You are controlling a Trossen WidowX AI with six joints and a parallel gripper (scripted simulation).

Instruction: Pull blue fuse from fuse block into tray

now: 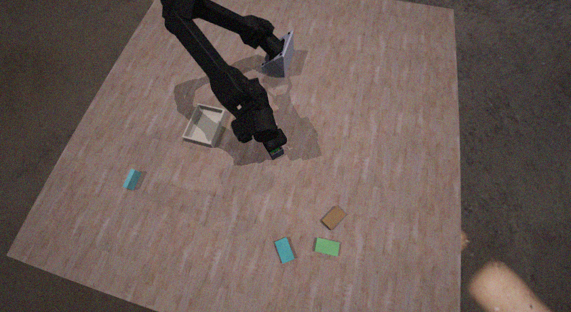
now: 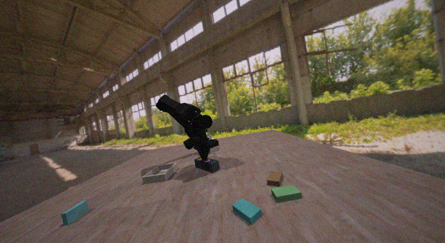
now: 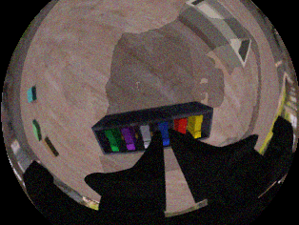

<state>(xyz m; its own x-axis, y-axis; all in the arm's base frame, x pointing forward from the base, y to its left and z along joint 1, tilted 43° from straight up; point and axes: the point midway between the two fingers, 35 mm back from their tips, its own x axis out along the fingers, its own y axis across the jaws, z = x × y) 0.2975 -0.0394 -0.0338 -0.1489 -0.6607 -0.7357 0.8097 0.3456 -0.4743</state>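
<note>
The fuse block (image 1: 276,155) (image 2: 206,166) (image 3: 152,113) stands on the table under my gripper. In the wrist view it holds a row of fuses. The blue fuse (image 3: 164,128) stands in its slot, between the white fuse (image 3: 145,134) and the red fuse (image 3: 181,126). My gripper (image 2: 204,160) (image 3: 164,132) points down at the block, with one fingertip on each side of the blue fuse, and looks shut on it. The fingertips are close to the neighbouring fuses. The tray (image 1: 198,142) (image 2: 158,178) (image 3: 245,51) stands beside the block, and no fuse shows in it.
Two teal blocks (image 1: 284,249) (image 1: 131,179), a green block (image 1: 327,246) (image 2: 286,193) and a brown block (image 1: 333,218) (image 2: 274,178) lie farther off on the table. A grey angled bracket (image 1: 288,52) stands behind the fuse block, near the arm's base.
</note>
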